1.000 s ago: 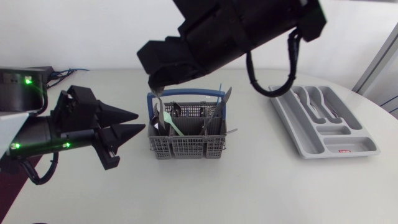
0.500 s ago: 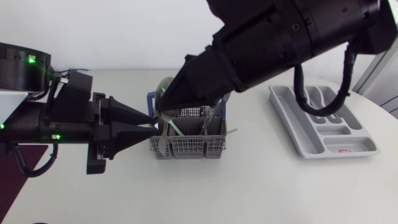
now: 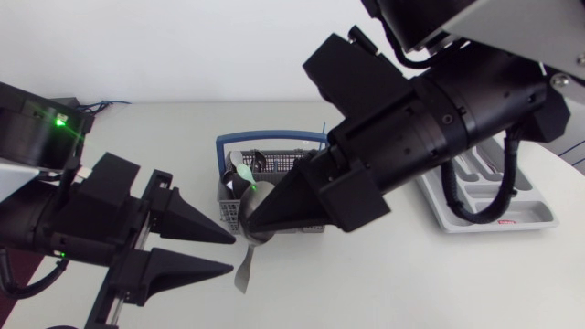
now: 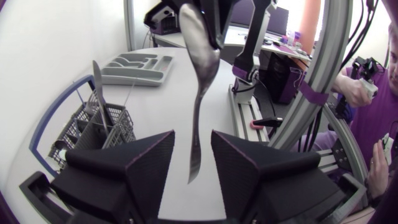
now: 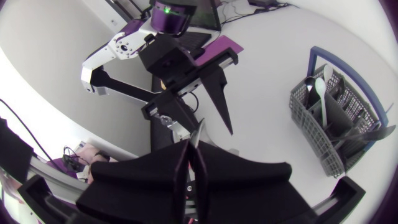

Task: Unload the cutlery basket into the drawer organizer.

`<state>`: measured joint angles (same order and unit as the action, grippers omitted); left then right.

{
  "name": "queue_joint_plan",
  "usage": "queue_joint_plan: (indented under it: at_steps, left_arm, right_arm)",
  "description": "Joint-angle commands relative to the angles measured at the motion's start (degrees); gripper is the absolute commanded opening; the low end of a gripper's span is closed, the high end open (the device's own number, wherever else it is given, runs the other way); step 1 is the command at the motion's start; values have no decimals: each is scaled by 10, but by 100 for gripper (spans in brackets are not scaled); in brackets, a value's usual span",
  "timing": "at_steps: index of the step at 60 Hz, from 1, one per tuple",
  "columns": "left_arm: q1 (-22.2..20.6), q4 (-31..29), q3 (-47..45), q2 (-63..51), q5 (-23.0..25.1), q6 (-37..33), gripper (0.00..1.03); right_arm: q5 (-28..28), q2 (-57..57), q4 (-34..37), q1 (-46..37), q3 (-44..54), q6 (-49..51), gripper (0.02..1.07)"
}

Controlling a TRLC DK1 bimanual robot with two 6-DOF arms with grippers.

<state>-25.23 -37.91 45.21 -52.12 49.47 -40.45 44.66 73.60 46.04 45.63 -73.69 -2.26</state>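
My right gripper (image 3: 254, 227) is shut on the bowl end of a metal spoon (image 3: 245, 267), which hangs handle-down in front of the grey cutlery basket (image 3: 274, 166). My left gripper (image 3: 230, 254) is open, level with the handle. In the left wrist view the spoon (image 4: 198, 118) hangs between the left gripper's (image 4: 193, 135) spread fingers without touching them. The basket (image 4: 93, 132) holds several more pieces. The right wrist view shows the right gripper (image 5: 189, 152) closed, the left arm's fingers (image 5: 217, 102) ahead of it and the basket (image 5: 336, 127) beside them. The grey drawer organizer (image 3: 526, 217) lies at the right, partly hidden by my right arm.
The basket has a blue handle (image 3: 260, 139) arching over it. The organizer (image 4: 140, 65) lies beyond the basket in the left wrist view. Bare white tabletop (image 3: 384, 283) stretches along the front.
My right gripper has lifted the spoon out of the basket and carried it forward. My left arm has swung nearer, bringing its open fingers beside the hanging handle.
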Motion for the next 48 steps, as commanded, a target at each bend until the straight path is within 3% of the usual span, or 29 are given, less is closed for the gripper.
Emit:
queue_joint_plan:
  at_steps: [1, 20, 28, 33, 43, 48]
  left_arm:
    - [-21, -16, -20, 4, 9, -28, 43]
    - [-46, -16, -32, 0, 9, -24, 41]
    - [-52, -10, -33, -4, 10, -25, 25]
    - [-54, -4, -33, -6, 10, -23, 22]
    - [-54, 3, -34, -7, 10, -22, 7]
    - [-54, 4, -35, -7, 10, -21, 6]
  right_arm:
    - [17, -12, -14, 2, 12, 6, 8]
    - [61, -11, -21, 5, 1, 1, 8]
    - [70, -14, -23, 6, 9, 2, 8]
    - [72, -16, -24, 6, 13, 3, 8]
    - [72, -23, -27, 6, 21, 4, 8]
    - [72, -26, -29, 5, 29, 5, 8]
